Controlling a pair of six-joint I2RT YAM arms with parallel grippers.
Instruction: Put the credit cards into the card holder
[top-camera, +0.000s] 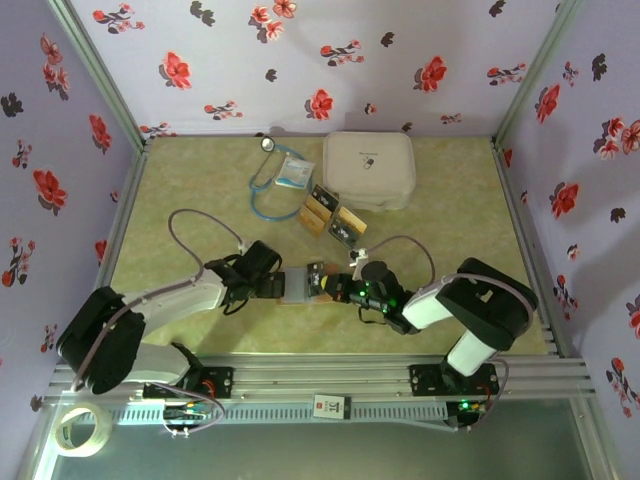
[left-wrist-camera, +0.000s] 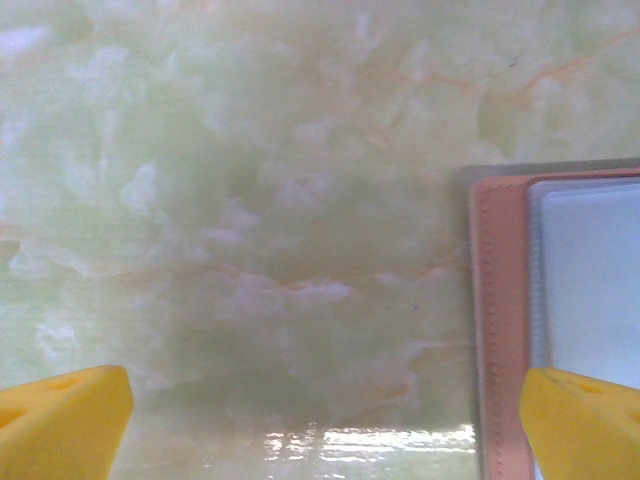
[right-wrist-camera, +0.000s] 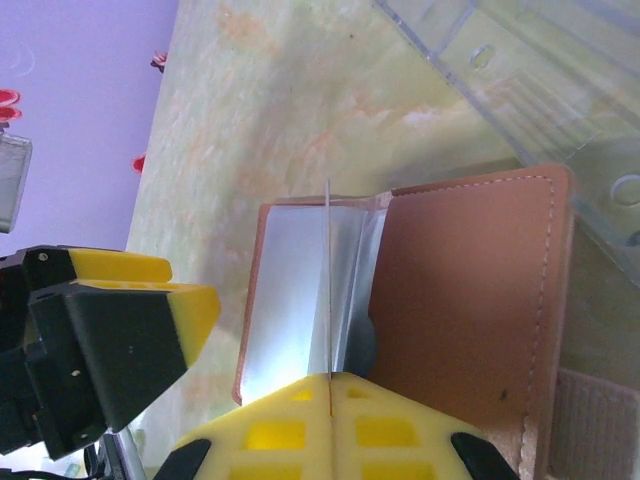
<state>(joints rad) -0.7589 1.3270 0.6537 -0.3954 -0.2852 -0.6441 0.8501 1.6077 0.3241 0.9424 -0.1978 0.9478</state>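
Left gripper (top-camera: 282, 284) lay low over the green marbled table (top-camera: 180, 190), yellow fingers (left-wrist-camera: 60, 425) spread wide with nothing between them; the right-hand finger sat over the stitched edge of the card holder (left-wrist-camera: 500, 320). Card holder (top-camera: 298, 288) lay open and flat between the two grippers, near the front of the table, clear pockets up. Loose credit cards (top-camera: 330, 218), black and gold, lay heaped farther back, just in front of a white case (top-camera: 368, 168). Right gripper (right-wrist-camera: 328, 392) was closed tight on one credit card (right-wrist-camera: 328, 280), seen edge-on, standing upright at the holder's clear pockets (right-wrist-camera: 300, 290).
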